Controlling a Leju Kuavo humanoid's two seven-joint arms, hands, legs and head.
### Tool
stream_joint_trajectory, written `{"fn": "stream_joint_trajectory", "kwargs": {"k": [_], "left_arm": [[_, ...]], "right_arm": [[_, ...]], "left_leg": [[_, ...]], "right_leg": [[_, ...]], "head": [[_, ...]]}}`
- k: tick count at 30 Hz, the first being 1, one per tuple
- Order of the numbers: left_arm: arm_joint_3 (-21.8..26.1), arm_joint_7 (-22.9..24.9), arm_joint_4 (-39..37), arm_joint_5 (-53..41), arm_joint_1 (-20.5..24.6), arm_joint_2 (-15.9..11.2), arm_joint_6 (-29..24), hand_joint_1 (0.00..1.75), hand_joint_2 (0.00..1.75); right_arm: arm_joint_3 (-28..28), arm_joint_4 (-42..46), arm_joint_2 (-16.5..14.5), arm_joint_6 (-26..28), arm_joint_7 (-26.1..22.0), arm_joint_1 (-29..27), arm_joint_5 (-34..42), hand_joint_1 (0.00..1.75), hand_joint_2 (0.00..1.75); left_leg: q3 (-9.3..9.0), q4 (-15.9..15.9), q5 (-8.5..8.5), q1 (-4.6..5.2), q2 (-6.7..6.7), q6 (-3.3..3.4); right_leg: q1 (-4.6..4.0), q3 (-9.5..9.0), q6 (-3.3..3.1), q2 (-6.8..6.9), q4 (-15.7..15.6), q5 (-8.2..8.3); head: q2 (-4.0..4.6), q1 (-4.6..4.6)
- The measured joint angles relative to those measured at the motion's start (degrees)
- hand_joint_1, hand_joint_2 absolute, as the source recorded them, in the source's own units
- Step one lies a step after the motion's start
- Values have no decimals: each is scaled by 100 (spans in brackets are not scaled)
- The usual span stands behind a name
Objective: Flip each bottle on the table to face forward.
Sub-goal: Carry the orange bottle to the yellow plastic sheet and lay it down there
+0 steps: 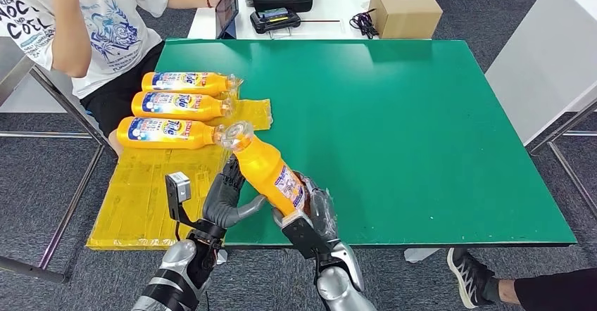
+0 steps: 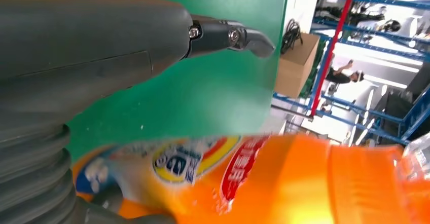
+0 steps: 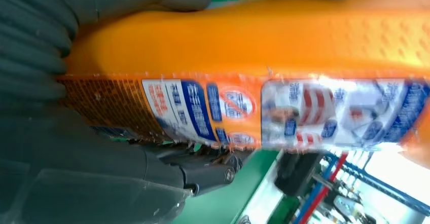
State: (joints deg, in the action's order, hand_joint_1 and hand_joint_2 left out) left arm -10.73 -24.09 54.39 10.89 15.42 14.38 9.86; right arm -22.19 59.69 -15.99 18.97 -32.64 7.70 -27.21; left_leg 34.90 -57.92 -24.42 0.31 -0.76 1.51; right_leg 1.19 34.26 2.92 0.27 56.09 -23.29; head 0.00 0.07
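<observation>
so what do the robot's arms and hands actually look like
Both arms are silver metal with rounded joints. The left hand has dark grey fingers and a small grey box mounted at its wrist. The right hand has a dark grey shell; close up, a ribbed grey cover and screw-jointed fingers.

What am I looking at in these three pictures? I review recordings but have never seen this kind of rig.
This is a two-armed humanoid robot. The wide picture comes from a camera on its head, looking down at a green table. The other two come from cameras at its wrists, so they are close and turned.

Three orange bottles lie side by side at the table's left, above a yellow sheet. The right hand holds a fourth orange bottle by its base, cap tilted away toward the others. The left hand is beside that bottle, fingers open, not gripping it.

A person in a white T-shirt sits at the far left corner. Behind the table stands a cardboard box.
</observation>
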Motion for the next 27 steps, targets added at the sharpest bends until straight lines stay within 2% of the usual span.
{"fn": "stream_joint_trajectory", "kwargs": {"k": [7,13,27], "left_arm": [[-68,146,11,207,-28,-11,264,0,175],[-111,312,12,514,-26,-23,614,0,175],[-113,350,12,586,-38,-44,673,0,175]], "right_arm": [[-327,-681,-146,26,-15,339,22,175,175],[-461,-885,-187,70,-51,389,114,175,175],[-463,-987,-187,80,-75,405,146,175,175]], "left_leg": [[0,0,0,1,0,0],[1,0,0,0,1,0],[0,0,0,0,1,0]], "right_leg": [[0,1,0,0,0,0],[0,3,0,-1,0,0],[0,2,0,-1,0,0]], "head": [[0,-1],[0,-1],[0,0]]}}
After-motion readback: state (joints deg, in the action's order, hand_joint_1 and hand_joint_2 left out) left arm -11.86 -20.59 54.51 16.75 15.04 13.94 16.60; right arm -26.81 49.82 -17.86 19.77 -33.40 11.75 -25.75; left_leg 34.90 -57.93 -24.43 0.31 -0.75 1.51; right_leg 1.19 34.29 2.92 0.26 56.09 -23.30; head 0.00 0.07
